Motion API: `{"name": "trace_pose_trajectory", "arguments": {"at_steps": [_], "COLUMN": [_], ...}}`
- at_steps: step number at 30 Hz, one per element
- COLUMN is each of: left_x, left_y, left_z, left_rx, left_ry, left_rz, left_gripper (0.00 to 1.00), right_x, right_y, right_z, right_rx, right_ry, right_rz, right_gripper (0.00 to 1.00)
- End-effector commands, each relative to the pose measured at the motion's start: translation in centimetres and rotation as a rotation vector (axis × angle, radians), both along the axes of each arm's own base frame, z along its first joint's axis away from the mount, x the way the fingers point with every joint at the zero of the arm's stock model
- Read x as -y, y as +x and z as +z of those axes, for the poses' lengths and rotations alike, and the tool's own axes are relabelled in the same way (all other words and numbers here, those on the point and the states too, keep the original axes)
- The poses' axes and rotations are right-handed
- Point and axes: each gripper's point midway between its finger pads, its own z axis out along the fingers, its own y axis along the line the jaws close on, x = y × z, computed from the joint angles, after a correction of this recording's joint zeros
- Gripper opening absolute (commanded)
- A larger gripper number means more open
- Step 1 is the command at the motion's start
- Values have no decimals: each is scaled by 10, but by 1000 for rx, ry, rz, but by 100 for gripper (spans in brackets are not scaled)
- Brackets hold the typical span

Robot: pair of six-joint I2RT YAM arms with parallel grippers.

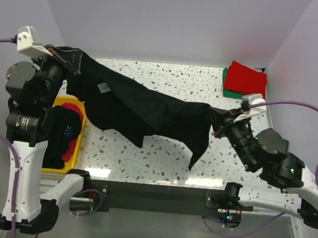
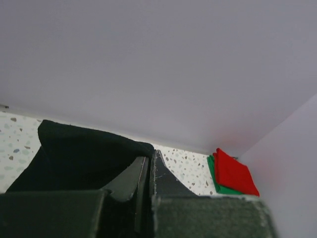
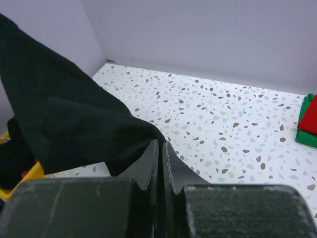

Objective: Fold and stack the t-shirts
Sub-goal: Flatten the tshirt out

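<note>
A black t-shirt [image 1: 143,107] hangs stretched in the air between my two grippers, sagging toward the speckled table [image 1: 162,152], its small white label facing up. My left gripper [image 1: 70,57] is raised at the back left, shut on one edge of the black cloth [image 2: 84,158]. At the right, lower down, the right gripper [image 1: 216,121] is shut on the shirt's other end [image 3: 74,124]. A folded red t-shirt [image 1: 247,79] lies on a folded green one [image 1: 225,85] in the far right corner; both show in the left wrist view, red [image 2: 233,171] over green [image 2: 223,188].
A yellow bin [image 1: 74,151] stands at the left edge beside the left arm, holding dark and pink/magenta cloth [image 1: 70,128]. White walls close the back and both sides. The right arm's cable [image 1: 314,109] loops over the right side.
</note>
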Motion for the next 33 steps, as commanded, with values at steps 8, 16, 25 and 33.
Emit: {"name": "trace_pose_trajectory", "arguments": {"at_steps": [8, 16, 25, 33], "left_x": [-9, 22, 68, 108], "left_y": [-46, 18, 194, 321], "left_z": [117, 112, -88, -250], "left_rx": [278, 232, -198, -472], "left_ry": [-51, -97, -152, -168], "left_rz": [34, -124, -308, -401], "left_gripper": [0, 0, 0, 25], "right_x": [40, 8, 18, 97], "right_y": [-8, 37, 197, 341], "right_z": [56, 55, -63, -181], "right_rx": [102, 123, -174, -482], "right_ry": [77, -125, -67, 119], "right_rz": [-28, -226, -255, -374], "right_gripper": [0, 2, 0, 11]}}
